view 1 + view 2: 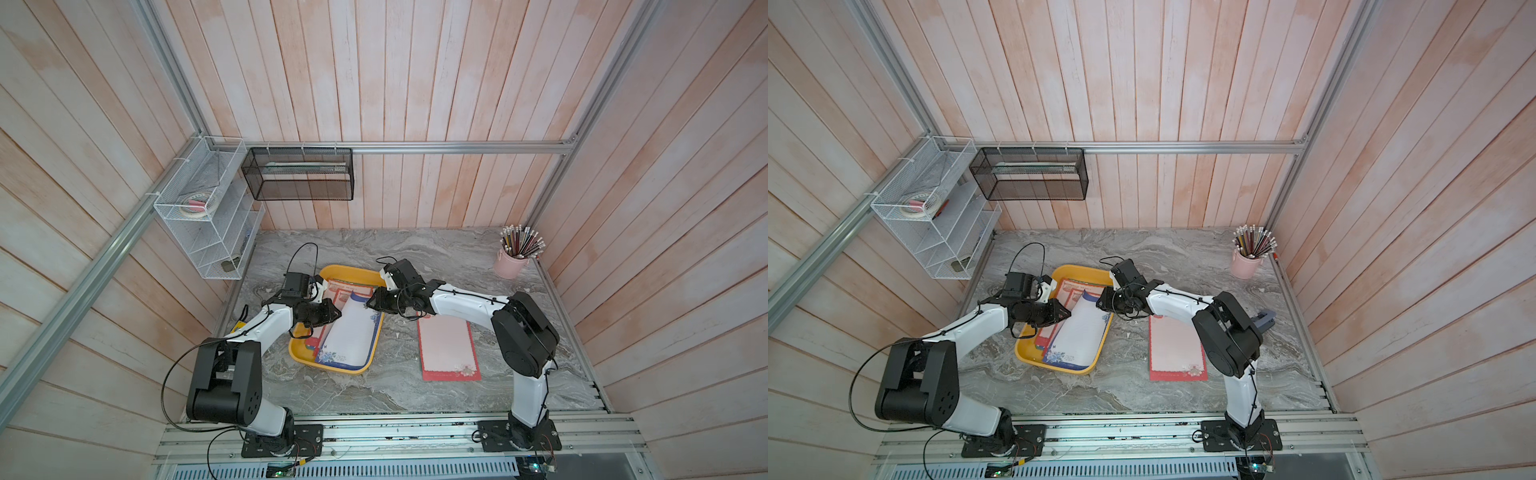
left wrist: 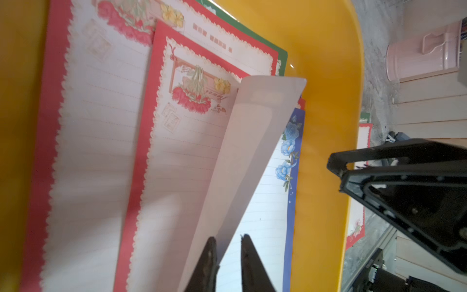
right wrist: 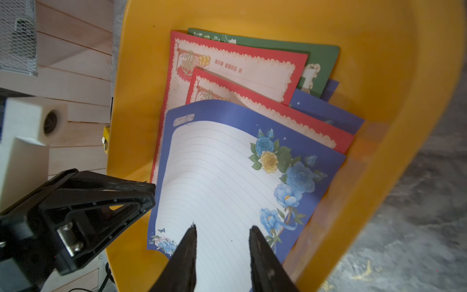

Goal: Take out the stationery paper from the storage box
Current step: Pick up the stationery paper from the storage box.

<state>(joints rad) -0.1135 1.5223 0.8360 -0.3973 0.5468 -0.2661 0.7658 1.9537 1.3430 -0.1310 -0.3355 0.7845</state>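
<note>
The yellow storage box [image 1: 300, 354] [image 1: 1026, 354] sits mid-table and holds several sheets of stationery paper. A blue-bordered sheet [image 1: 353, 332] [image 3: 222, 177] lies on top, over red-bordered sheets [image 2: 177, 151] [image 3: 240, 68] and a green one [image 3: 321, 60]. One long edge of the blue sheet curls up, showing its white underside [image 2: 252, 151]. My left gripper [image 1: 338, 311] [image 2: 228, 239] is open, with a narrow gap and that lifted edge between its fingers. Facing it from the opposite side, my right gripper [image 1: 368, 302] [image 3: 223, 228] is open just above the blue sheet, holding nothing.
A red-bordered sheet [image 1: 449, 349] [image 1: 1177, 349] lies flat on the marble table, right of the box and under the right arm. A pink pencil cup [image 1: 510, 264] stands at the back right. A white wire rack [image 1: 208, 216] and a black mesh basket [image 1: 299, 174] hang on the walls.
</note>
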